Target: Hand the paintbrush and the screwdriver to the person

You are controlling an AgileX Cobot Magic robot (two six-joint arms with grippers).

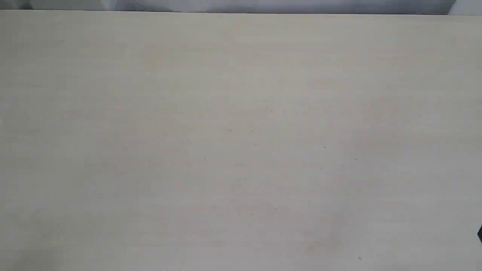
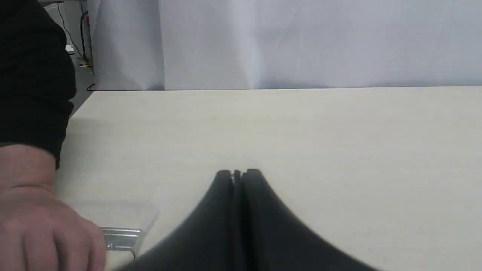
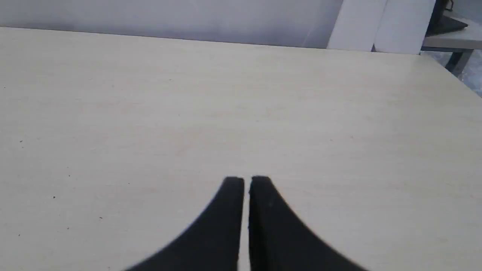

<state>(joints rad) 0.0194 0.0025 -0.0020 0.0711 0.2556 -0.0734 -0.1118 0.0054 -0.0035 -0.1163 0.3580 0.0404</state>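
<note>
In the left wrist view the person's hand (image 2: 41,222), bare with a black sleeve (image 2: 34,75), rests over the paintbrush (image 2: 120,226). Only the brush's pale bristles and silver ferrule show beside the hand; its handle is hidden. My left gripper (image 2: 238,174) is shut with nothing in it, a short way from the brush. My right gripper (image 3: 245,180) hovers over bare tabletop, shut and empty. The screwdriver is out of view. The exterior view shows only the pale table (image 1: 241,143) and a dark sliver at its right edge (image 1: 479,234).
A white curtain (image 2: 301,41) hangs behind the table's far edge. White panels (image 3: 380,24) and another table with a dark leg (image 3: 452,41) stand past the table's corner in the right wrist view.
</note>
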